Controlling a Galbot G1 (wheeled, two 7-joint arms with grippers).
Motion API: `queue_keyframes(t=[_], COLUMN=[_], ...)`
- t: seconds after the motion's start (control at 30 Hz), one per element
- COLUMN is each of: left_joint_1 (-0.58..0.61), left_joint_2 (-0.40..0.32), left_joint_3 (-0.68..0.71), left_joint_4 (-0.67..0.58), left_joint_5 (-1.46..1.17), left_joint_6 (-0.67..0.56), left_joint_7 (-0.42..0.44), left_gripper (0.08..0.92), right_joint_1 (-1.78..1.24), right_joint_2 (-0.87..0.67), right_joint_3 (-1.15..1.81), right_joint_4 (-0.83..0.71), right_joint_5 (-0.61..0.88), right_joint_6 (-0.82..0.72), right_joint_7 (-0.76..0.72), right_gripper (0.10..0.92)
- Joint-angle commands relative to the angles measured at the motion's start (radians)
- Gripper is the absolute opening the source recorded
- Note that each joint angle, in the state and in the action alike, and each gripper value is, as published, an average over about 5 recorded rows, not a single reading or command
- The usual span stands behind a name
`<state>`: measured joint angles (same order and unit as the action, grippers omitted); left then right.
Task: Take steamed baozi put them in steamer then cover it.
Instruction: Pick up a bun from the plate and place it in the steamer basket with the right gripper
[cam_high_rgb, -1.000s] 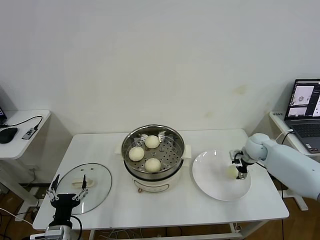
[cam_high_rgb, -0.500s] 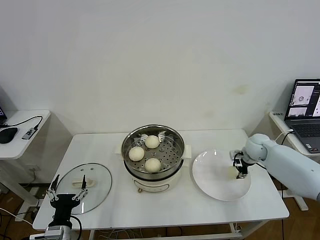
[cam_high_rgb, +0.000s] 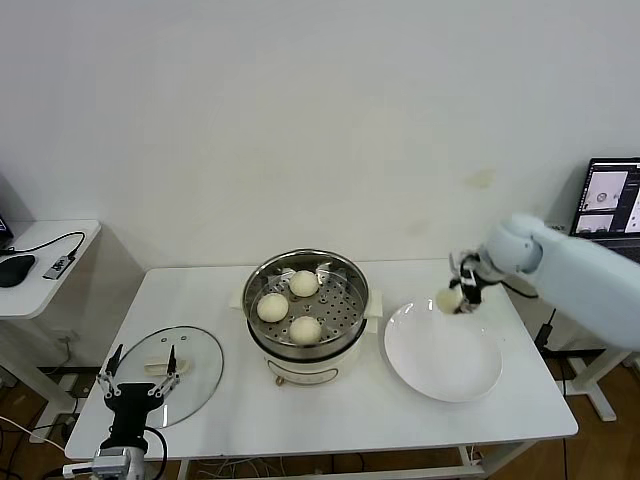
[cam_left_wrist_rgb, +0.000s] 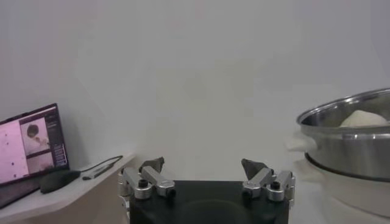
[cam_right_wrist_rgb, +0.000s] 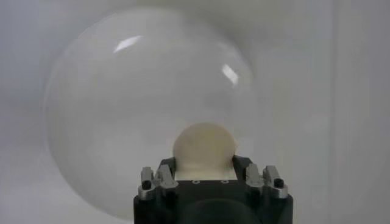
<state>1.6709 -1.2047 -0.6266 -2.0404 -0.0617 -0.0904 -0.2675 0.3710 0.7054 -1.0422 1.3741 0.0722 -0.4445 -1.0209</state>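
Cream-white round bun (cam_high_rgb: 447, 301) pinched tight in right claw (cam_high_rgb: 455, 300), lifted above the white plate (cam_high_rgb: 443, 362), arm bent inward toward the steamer (cam_high_rgb: 306, 300), left claw (cam_high_rgb: 137, 372) wide open, empty, by the lid (cam_high_rgb: 170, 372).

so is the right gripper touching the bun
Touching. In the right wrist view the right gripper has its fingers closed against both sides of the bun; the head view shows it held above the plate.
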Motion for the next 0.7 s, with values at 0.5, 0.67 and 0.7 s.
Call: queue_keyframes(t=[0.5,0.67,0.7], left_joint_1=[-0.006,-0.006,-0.007], left_joint_2=[-0.007,-0.013,-0.013], left_joint_3=[-0.009,-0.013,-0.014], left_joint_4=[0.004,0.005,0.006], left_joint_5=[0.006,0.006,0.006], left_joint_6=[-0.001,-0.001,-0.001], left_joint_7=[-0.002,-0.002,-0.002], left_gripper=[0.823,0.823,0.823], right_joint_1=[0.274,0.202,0.189], right_joint_2=[0.420,0.469,0.474], right_joint_3=[-0.247,-0.248,-0.248], right_joint_4=[0.046,0.005,-0.002], right_joint_5=[0.523,0.493,0.485], right_joint_6=[-0.282,-0.283,-0.283], right_joint_7=[0.248,0.260,0.261], right_gripper=[0.596,0.598,0.599])
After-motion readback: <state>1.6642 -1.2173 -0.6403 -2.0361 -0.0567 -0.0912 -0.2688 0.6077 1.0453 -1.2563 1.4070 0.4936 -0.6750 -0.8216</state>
